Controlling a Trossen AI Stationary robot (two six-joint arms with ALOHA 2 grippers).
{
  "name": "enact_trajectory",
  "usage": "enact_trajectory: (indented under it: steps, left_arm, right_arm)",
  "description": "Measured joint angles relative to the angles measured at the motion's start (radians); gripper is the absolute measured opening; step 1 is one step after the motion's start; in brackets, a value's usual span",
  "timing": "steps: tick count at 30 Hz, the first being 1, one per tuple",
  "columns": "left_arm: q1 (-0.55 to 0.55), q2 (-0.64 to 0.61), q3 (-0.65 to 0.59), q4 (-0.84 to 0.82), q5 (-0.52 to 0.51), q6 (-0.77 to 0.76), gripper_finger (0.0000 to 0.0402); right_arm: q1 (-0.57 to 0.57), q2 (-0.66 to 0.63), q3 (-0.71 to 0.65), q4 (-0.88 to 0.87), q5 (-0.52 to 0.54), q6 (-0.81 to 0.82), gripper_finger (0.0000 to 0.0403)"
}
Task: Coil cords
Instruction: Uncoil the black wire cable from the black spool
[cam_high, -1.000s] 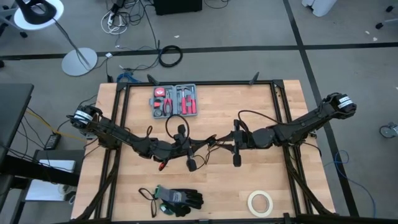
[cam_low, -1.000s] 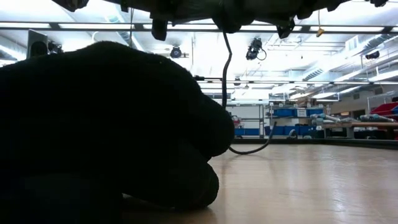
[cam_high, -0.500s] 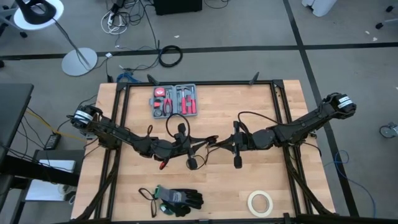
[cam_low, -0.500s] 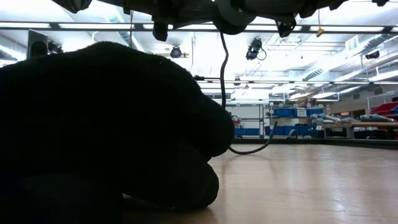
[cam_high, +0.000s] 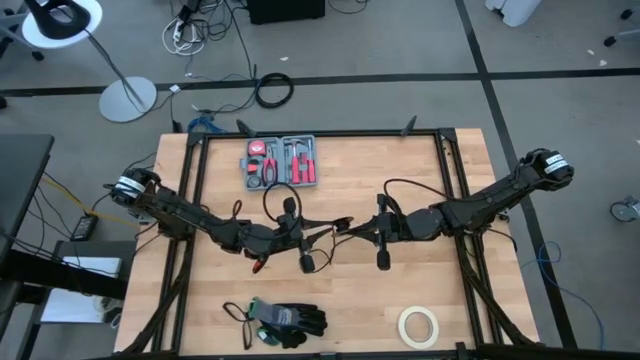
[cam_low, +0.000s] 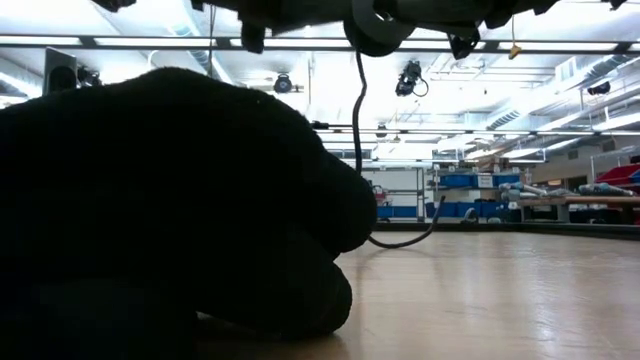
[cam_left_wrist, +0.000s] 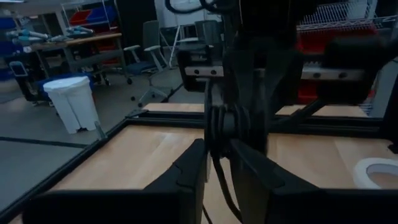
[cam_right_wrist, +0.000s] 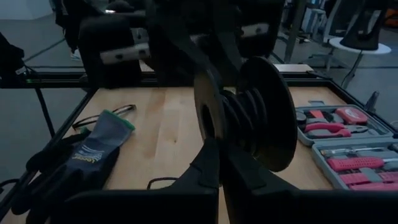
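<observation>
Low view: dark glove (cam_low: 170, 200) blocks most of the surface (cam_low: 480, 290); cord (cam_low: 360, 150) runs up out of frame. Left wrist view: cord blurred, left pincer (cam_left_wrist: 214, 158) contact unclear. High view: cord path too small to trace.

grey floor (cam_high: 400, 40) surrounds the table. a lamp base (cam_high: 127, 100) stands at 10 o'clock, loose cables (cam_high: 200, 30) at 11 o'clock. ceiling lights (cam_low: 560, 45) run overhead.

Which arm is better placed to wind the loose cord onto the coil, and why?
Probably left. The left gripper sits beside the cord's loose loop over mid-table, while the right gripper is shut on the coil, so it can only steady it.
</observation>
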Motion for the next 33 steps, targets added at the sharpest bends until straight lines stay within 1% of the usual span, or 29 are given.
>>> enact_trajectory:
  steps: [3,8,11,16,21,25,33]
  left_arm:
    - [-0.010,-0.025,0.001,-0.029,0.002,0.000,0.0074]
    - [-0.017,-0.031,0.001,-0.037,-0.011,0.007,0.0074]
    - [-0.018,-0.032,0.001,-0.037,-0.011,-0.003,0.0074]
    - [-0.017,-0.034,0.001,-0.038,-0.013,-0.023,0.0074]
    - [-0.018,-0.046,0.001,-0.042,-0.012,-0.048,0.0074]
    - [-0.018,-0.045,0.001,-0.046,0.005,-0.055,0.0074]
    - [-0.017,-0.045,0.001,-0.038,0.009,-0.076,0.0074]
  right_arm:
    - [0.004,-0.015,-0.002,-0.007,0.049,-0.005,0.0000]
    - [0.009,-0.031,-0.002,-0.008,0.047,-0.008,0.0000]
    - [0.027,-0.039,-0.002,-0.003,0.081,-0.025,0.0000]
    - [0.080,-0.045,-0.002,0.013,0.189,-0.111,0.0000]
    - [0.147,-0.045,-0.002,0.040,0.226,-0.288,0.0000]
    - [0.181,-0.044,-0.002,0.052,0.318,-0.343,0.0000]
    - [0.185,-0.044,-0.002,0.075,0.322,-0.350,0.0000]
